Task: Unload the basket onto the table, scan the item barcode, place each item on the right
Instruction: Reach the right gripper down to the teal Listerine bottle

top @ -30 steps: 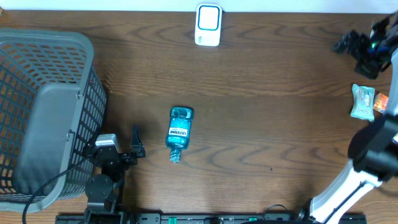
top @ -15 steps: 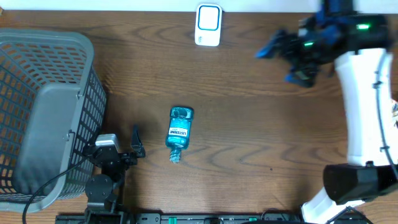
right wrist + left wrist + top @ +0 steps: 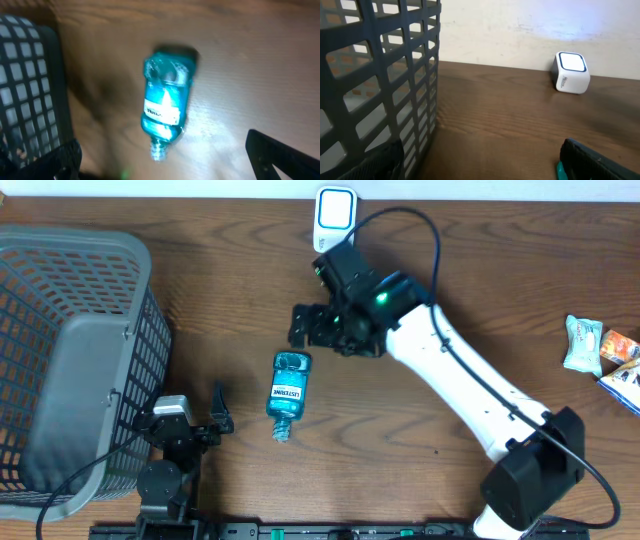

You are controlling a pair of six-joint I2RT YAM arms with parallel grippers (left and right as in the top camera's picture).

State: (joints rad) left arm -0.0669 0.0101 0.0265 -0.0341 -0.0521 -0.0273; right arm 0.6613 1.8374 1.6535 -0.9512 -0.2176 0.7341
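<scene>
A blue mouthwash bottle [image 3: 288,395] lies on its side near the middle of the wooden counter [image 3: 450,310]. Its printed label faces up and its cap points toward my near edge. I can see no barcode on the side that shows. Nothing grips the bottle. The right fingers [image 3: 282,157] are spread wide and hang just past its base end, on the side toward the white scanner [image 3: 335,220], which stands well apart at the far edge. The left fingers [image 3: 595,160] are also spread wide and empty, parked beside the grey basket [image 3: 130,255] to the bottle's left. I judge the task barely begun: the bottle must be picked up, carried to the scanner and turned until its code faces it. The right wrist view, blurred, frames the bottle between its two dark fingers but leaves out the scanner. The left wrist view shows the scanner's lit face and the basket's mesh wall. Only the overhead view shows both arms, plus snack packets [image 3: 583,343] at the right edge.
</scene>
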